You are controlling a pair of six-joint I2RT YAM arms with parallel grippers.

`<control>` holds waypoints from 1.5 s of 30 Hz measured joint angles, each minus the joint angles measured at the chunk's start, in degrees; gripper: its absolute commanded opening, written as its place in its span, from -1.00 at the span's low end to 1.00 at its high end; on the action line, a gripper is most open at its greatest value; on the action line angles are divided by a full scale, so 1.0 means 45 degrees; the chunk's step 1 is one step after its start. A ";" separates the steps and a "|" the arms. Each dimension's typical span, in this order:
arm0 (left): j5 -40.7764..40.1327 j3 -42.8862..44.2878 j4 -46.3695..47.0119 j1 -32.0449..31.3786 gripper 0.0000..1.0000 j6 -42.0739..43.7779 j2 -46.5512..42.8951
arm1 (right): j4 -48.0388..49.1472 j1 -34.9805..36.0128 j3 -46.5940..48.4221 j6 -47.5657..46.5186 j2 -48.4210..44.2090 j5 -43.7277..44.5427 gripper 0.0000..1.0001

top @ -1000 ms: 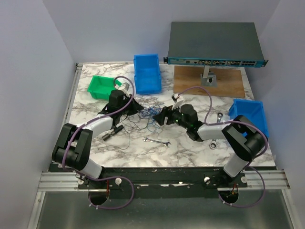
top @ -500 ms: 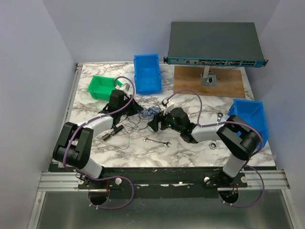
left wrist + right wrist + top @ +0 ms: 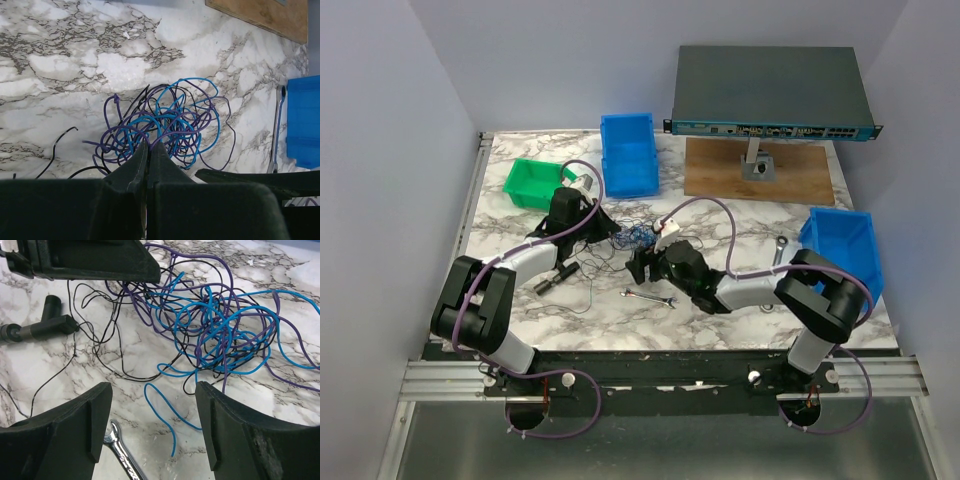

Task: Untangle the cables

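Note:
The cables (image 3: 634,237) lie in a loose tangle of thin blue, purple and black wires at mid-table. My left gripper (image 3: 608,229) sits at the tangle's left edge. In the left wrist view the cables (image 3: 170,120) bunch just beyond that gripper (image 3: 148,145), which is shut with purple strands pinched at its tips. My right gripper (image 3: 638,265) hovers at the tangle's near side. In the right wrist view it (image 3: 152,390) stands open over a loose blue wire end (image 3: 167,415), with the cables (image 3: 220,330) ahead of it.
A silver wrench (image 3: 650,296) lies near the right gripper. A second wrench (image 3: 779,245) and a blue bin (image 3: 845,245) are at right. A black tool (image 3: 555,277) lies left. Behind stand a green bin (image 3: 532,184), another blue bin (image 3: 630,155) and a network switch (image 3: 770,95) over a wooden board (image 3: 790,178).
My right arm has swung left and nearer, bringing its open gripper from the tangle's right side to its near edge. The left gripper stays shut in place.

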 measured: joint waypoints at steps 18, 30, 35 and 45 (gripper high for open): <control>-0.0015 0.0019 -0.0369 0.0000 -1.00 0.0068 0.0000 | -0.1535 0.0068 0.1617 0.1865 0.2016 0.2123 0.62; -0.0019 0.0092 -0.0573 0.0000 -1.00 0.0102 0.0005 | -0.3293 -0.0316 0.3453 0.2055 0.3007 0.4148 -0.24; -0.0068 0.0248 -0.0685 0.0000 -1.00 0.0097 0.0034 | -0.3745 -0.0432 0.3463 0.2040 0.2992 0.5081 -0.99; -0.1243 0.0063 -0.1234 0.0491 -1.00 -0.0175 -0.0282 | -0.4056 -0.2132 0.1943 0.4027 0.1481 0.5770 -0.99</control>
